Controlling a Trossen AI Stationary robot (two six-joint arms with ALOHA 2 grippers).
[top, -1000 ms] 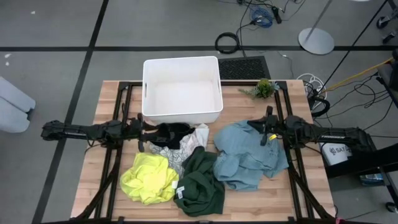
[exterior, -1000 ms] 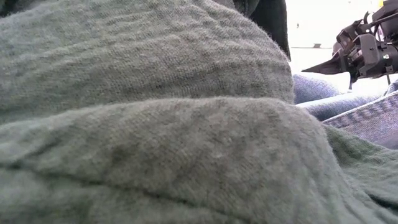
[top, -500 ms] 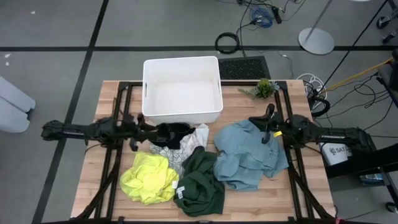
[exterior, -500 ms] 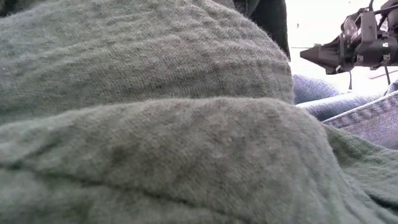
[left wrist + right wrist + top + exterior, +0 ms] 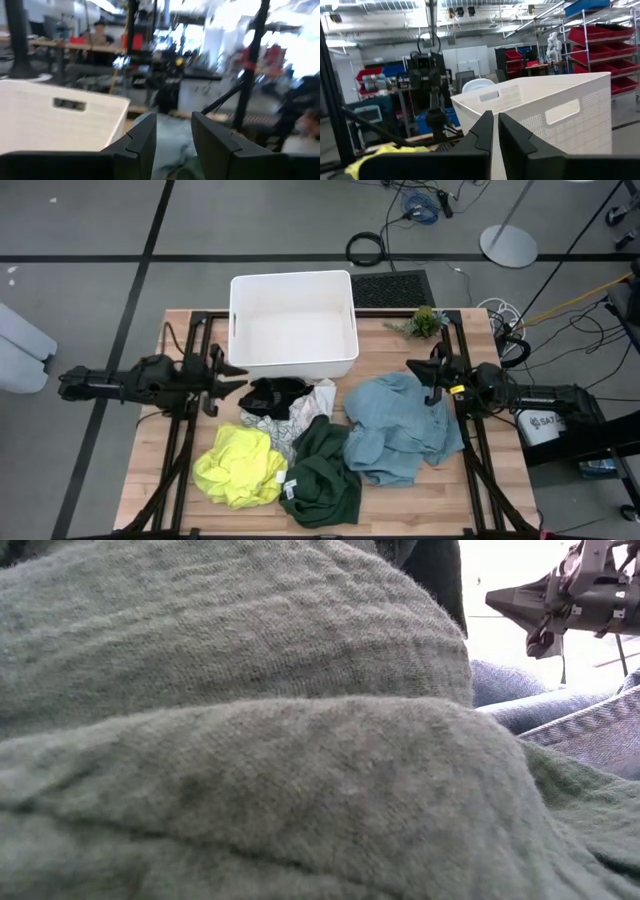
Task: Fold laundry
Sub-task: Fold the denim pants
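On the table (image 5: 165, 340), a bin (image 5: 293, 324) at the back middle. Just in front of the bin, a pile of clothes (image 5: 300, 442) spread across the middle and front. A shirt (image 5: 402, 430) on the right side of the pile, a hoodie (image 5: 322, 465) in the front middle, a top (image 5: 240, 465) at the front left. A small plant (image 5: 424, 321) behind the shirt, right of the bin. Left gripper (image 5: 238, 371) left of the pile, near the bin's front corner. Right gripper (image 5: 412, 367) over the shirt's back edge.
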